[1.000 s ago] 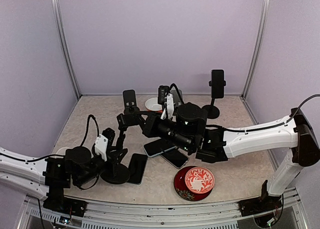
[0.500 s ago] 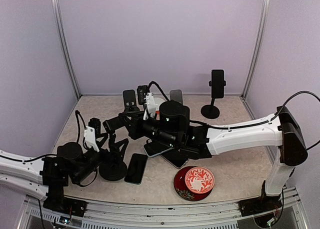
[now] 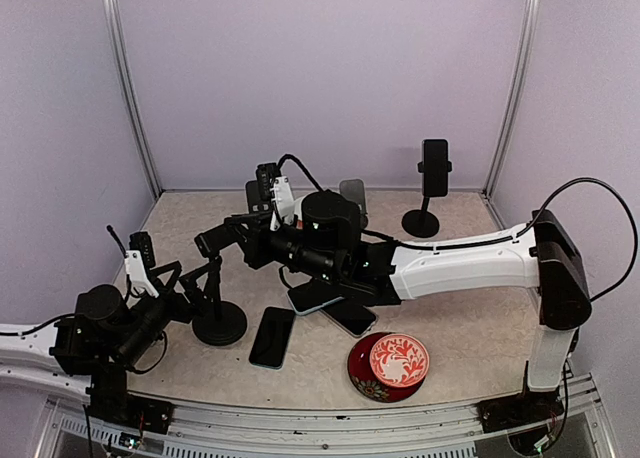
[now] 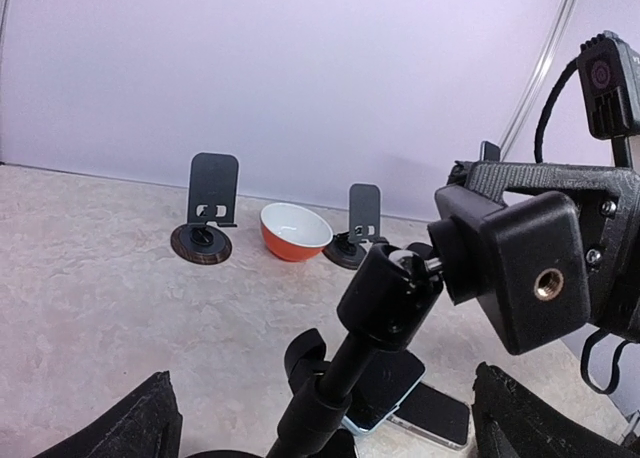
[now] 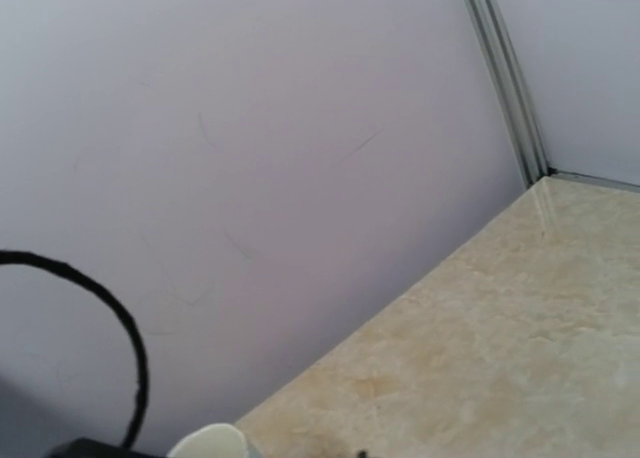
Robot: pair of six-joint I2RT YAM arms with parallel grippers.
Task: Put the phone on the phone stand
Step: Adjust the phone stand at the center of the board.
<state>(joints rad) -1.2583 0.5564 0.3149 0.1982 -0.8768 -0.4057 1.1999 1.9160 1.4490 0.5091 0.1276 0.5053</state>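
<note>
Left tool (image 4: 325, 403) open wide facing phone stand (image 3: 222, 325) pole, right tool (image 3: 212, 241) closed at its clamp head; stand-setting step, likely; next: grasp phone (image 3: 272, 336).

We see soft, even light falling from above in all three views; the pale lilac walls (image 3: 320, 78) are evenly lit. On the worktop (image 3: 470, 328) shadows are faint and short, darkest around the phone stand (image 3: 220, 326). In the left wrist view the left gripper (image 4: 322, 418) is two blurred dark shapes at the bottom, while the far bowl (image 4: 296, 230) is sharp. The right wrist view looks hazy.
</note>
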